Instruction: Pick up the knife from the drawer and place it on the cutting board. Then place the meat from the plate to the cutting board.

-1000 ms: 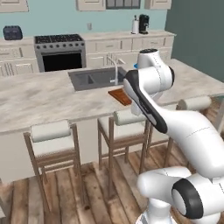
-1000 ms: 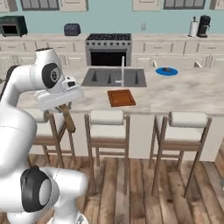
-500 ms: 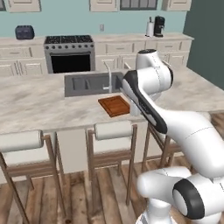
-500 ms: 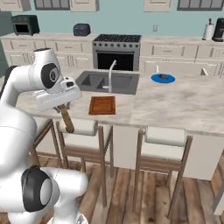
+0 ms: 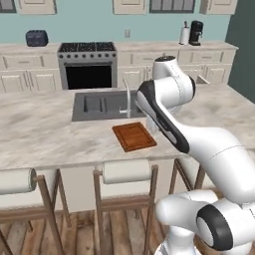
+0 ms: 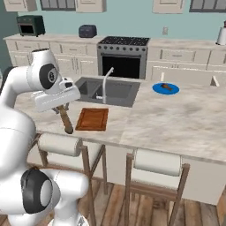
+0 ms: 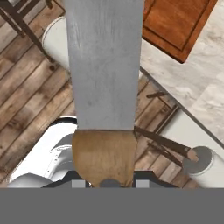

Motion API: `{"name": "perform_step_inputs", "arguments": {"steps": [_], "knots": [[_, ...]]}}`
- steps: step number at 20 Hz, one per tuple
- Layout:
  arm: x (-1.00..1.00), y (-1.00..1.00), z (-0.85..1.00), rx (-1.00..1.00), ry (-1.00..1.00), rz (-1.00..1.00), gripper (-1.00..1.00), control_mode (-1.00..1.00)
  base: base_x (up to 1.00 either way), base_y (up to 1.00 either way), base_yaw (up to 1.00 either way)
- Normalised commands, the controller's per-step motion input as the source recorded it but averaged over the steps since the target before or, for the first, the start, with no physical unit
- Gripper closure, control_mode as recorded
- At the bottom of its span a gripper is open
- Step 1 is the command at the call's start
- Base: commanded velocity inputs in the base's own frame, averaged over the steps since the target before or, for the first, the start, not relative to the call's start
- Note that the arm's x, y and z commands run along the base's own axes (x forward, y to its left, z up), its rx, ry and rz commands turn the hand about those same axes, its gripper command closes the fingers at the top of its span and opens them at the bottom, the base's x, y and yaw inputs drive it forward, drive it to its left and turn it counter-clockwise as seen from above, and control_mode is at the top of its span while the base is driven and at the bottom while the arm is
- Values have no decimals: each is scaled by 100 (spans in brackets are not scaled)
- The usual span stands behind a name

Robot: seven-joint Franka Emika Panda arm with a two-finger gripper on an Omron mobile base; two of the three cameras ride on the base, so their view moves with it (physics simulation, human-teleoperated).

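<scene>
End effector clamped on knife by its wooden handle, held off the near bench edge, cutting board just beyond on bare marble, plate with meat farther right, near the far edge

The knife has a grey metal blade and a brown wooden handle. The cutting board is reddish-brown with a darker rim. The plate is bright blue, the meat on it brown. The counter is pale beige marble with grey veins.
</scene>
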Motion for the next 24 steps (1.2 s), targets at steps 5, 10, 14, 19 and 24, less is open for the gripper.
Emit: {"name": "perform_step_inputs", "arguments": {"steps": [5,10,14,19,24], "knots": [[0,0,0,0,0,0,100,100,58,-67,8],[0,0,0,0,0,0,100,100,47,-69,3],[0,0,0,0,0,0,100,100,61,-8,0],[0,0,0,0,0,0,100,100,75,10,0],[0,0,0,0,0,0,100,100,47,14,15]]}}
